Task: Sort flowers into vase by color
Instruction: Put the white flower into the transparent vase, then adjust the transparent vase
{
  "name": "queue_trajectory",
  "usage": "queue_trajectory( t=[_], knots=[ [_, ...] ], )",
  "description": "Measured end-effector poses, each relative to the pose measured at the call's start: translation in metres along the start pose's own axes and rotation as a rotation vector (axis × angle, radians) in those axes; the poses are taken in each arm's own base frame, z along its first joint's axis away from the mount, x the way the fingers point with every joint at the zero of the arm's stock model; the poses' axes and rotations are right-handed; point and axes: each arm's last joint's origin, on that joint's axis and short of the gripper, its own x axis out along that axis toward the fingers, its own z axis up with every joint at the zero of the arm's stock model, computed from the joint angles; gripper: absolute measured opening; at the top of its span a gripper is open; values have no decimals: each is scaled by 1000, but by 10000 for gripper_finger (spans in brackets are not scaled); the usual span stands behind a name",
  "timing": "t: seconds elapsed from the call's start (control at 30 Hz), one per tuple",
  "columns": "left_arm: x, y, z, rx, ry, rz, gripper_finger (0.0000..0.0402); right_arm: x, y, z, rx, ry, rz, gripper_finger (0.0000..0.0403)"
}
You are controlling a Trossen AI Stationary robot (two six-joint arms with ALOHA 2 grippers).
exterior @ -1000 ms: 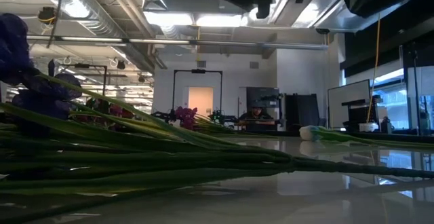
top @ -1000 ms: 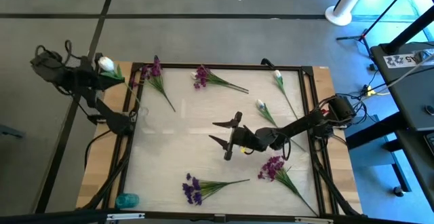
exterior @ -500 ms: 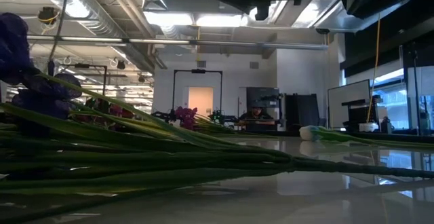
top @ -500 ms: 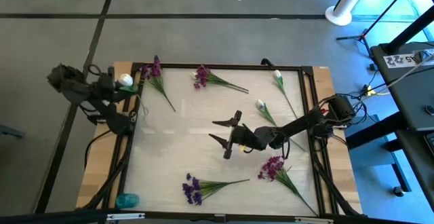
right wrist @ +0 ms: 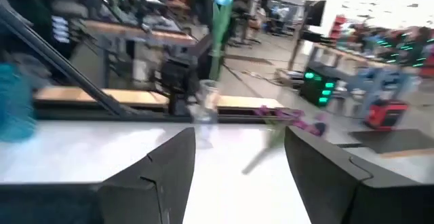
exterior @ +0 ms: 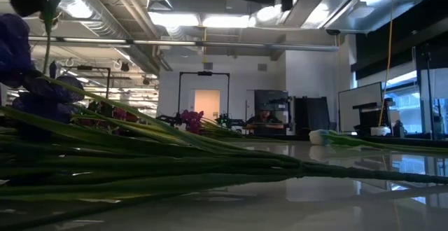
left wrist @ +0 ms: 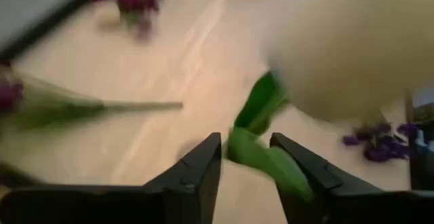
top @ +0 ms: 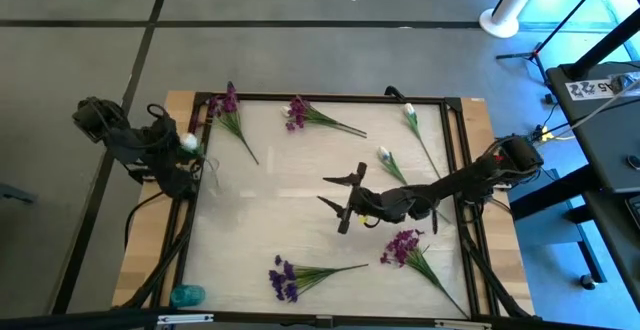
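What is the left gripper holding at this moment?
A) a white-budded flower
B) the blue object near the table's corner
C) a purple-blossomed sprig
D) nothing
A: in the high view the left gripper at the table's left edge carries a white-budded flower, and the left wrist view shows its green stem between the fingers.

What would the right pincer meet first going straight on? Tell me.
Probably the clear vase, across bare table; the left pincer holds a white flower above it. Right pincer depth is unclear.
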Motion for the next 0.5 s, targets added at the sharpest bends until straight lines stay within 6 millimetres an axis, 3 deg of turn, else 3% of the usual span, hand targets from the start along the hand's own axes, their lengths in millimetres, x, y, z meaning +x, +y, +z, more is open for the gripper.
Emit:
queue_trajectory(
  t=[0.23, 0.5],
  knots=[
    [0, -3, -2, -90, 96, -54, 148, -16, -1, 17, -19, -3, -31, 225],
    [20, -6, -16, -26, 146, 17, 149, -19, 4, 7, -21, 87, 12, 225]
  ],
)
